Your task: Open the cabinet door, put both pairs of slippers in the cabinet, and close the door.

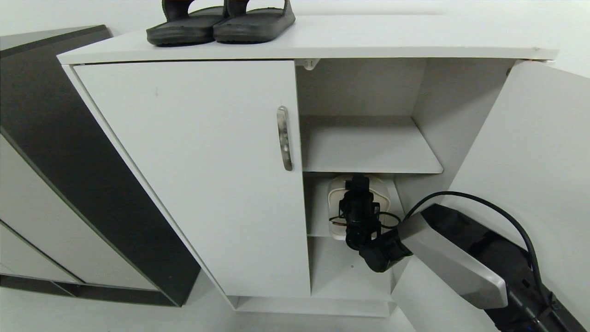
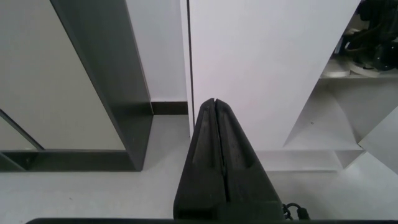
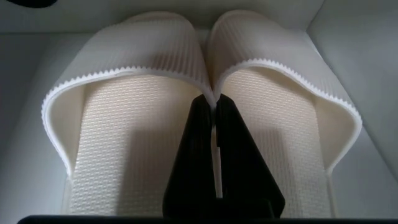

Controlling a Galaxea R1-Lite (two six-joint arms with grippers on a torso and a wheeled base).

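I am looking at one white cabinet (image 1: 368,37) with two doors. The left door (image 1: 193,175) is standing closed, its single metal handle (image 1: 284,138) upright along the inner edge. The right door (image 1: 530,184) is hanging wide open. Two black slippers (image 1: 221,25) are sitting side by side on the cabinet top, at its left end, touching each other.

Inside the open half I am counting three compartments. The upper shelf (image 1: 368,147) is bare, and two white slippers (image 3: 137,137) are lying together in the middle compartment, toes pointing inward. The right gripper (image 3: 215,109) is reaching into that compartment, its fingers (image 3: 239,162) squeezed narrow on the touching inner strap edges of the white pair.

The left gripper (image 2: 214,106) is hovering low in front of the closed door, its fingers pressed fully together and carrying nothing. One dark-edged cabinet (image 1: 55,138) is standing just left of the white one.
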